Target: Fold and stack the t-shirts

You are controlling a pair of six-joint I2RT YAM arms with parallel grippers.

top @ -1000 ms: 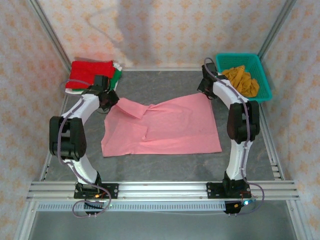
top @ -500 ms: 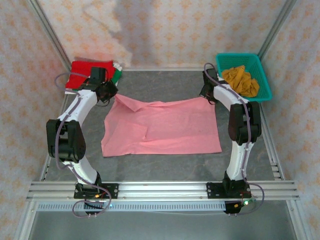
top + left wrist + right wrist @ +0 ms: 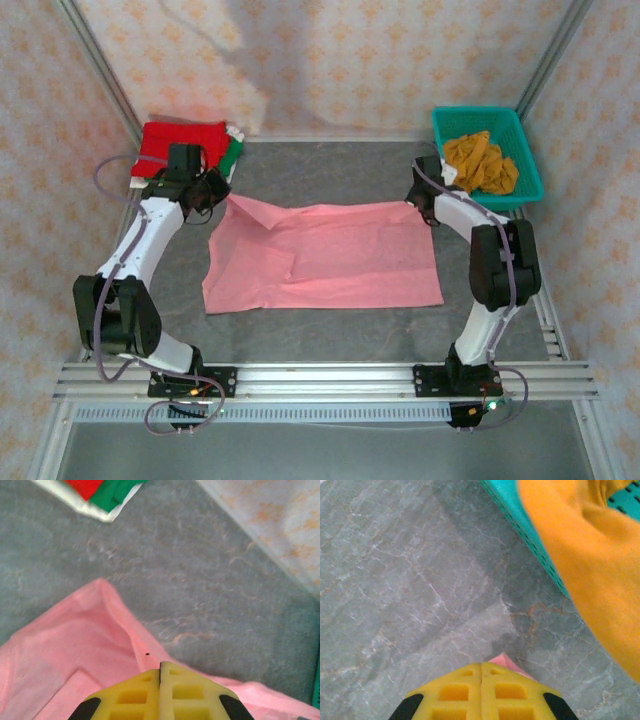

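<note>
Pinching the far corners of the pink t-shirt (image 3: pixel 320 255), jaws pressed together, the left gripper (image 3: pixel 160 665) and right gripper (image 3: pixel 481 665) hold it spread on the grey table (image 3: pixel 330 170).

You see a soft, matt cloth pink t-shirt (image 3: pixel 330 255) on a smooth, grey, stone-look tabletop (image 3: pixel 330 170); the teal basket (image 3: pixel 475 112) is plastic.

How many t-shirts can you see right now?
5: pink shirt spread mid-table; red shirt atop green shirt and white shirt, stacked far-left; mustard shirt in the basket. Others may be hidden.
</note>
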